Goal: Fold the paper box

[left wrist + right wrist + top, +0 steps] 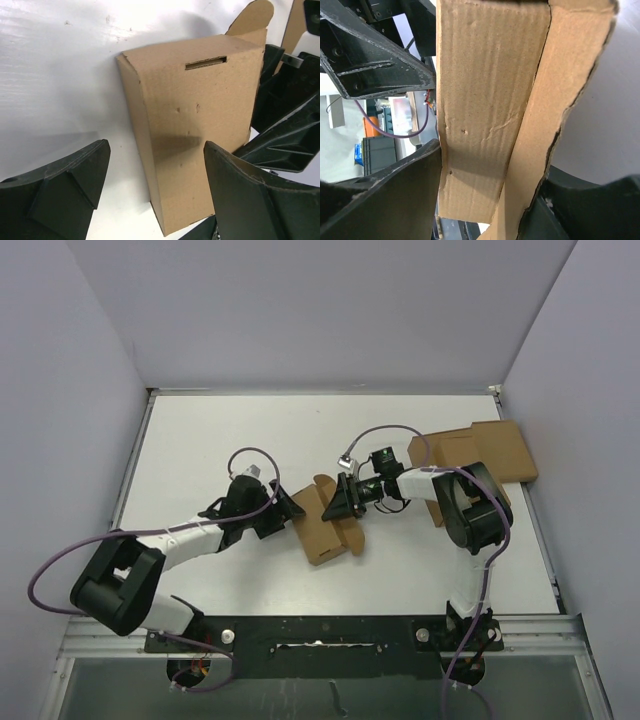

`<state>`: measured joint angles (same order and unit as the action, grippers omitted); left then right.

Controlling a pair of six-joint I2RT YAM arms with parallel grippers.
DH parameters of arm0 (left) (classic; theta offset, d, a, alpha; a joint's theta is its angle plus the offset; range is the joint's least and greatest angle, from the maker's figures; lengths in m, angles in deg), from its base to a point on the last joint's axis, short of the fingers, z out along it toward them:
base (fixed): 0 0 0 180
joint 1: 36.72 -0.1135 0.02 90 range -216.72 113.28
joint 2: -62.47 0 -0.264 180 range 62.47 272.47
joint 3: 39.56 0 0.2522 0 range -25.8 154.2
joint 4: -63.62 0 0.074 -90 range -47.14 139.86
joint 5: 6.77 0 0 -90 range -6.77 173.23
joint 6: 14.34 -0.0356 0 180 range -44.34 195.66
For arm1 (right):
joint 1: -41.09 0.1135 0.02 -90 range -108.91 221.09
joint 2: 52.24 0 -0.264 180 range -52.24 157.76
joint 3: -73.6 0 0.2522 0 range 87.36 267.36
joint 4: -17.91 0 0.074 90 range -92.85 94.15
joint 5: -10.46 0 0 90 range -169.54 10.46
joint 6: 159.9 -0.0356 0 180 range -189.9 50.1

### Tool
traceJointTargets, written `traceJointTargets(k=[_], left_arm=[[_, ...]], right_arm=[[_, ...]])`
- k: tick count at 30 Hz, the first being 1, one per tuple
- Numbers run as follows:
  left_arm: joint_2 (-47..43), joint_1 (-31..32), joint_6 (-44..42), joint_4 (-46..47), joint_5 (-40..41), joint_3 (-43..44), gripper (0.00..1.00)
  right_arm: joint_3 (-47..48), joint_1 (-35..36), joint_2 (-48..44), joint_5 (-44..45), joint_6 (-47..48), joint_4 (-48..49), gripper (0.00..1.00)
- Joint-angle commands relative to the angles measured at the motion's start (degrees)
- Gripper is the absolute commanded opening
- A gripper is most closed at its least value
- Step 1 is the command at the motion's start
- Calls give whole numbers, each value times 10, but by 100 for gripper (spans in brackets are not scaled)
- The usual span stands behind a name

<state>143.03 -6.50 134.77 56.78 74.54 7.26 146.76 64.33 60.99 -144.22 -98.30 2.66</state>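
The paper box [326,529] lies on the white table [220,450] between my two grippers, a narrow brown cardboard body with a rounded flap [322,485] sticking up at its far end. In the left wrist view its top face carries a slit [205,63]. My left gripper [156,150] straddles the box's left side and stands open: the left finger [75,185] is clear of the side wall and the right finger [250,195] is over the top face. My right gripper [490,170] is half open around the box's wall [485,110] and a torn-edged flap [560,100]. From above, the left gripper [287,510] and the right gripper [345,502] flank the box.
A flat brown cardboard slab [508,452] lies at the back right with a squat brown box [447,449] beside it, partly behind my right arm [470,505]. Grey walls close off the table's left, back and right sides. The arm bases sit at the near edge.
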Motion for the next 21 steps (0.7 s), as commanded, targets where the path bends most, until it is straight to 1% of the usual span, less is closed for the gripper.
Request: traceJointTargets(k=[1, 10, 15, 21], left_arm=[[21, 1, -15, 6, 6, 31, 74], [80, -4, -45, -8, -16, 56, 73], [95, -9, -53, -10, -26, 62, 71], [96, -14, -63, -16, -32, 66, 71]], right_arm=[[22, -3, 11, 79, 86, -47, 50], [69, -14, 5, 129, 185, -151, 61], [93, -37, -4, 138, 234, -199, 62], [113, -70, -51, 159, 303, -247, 62]])
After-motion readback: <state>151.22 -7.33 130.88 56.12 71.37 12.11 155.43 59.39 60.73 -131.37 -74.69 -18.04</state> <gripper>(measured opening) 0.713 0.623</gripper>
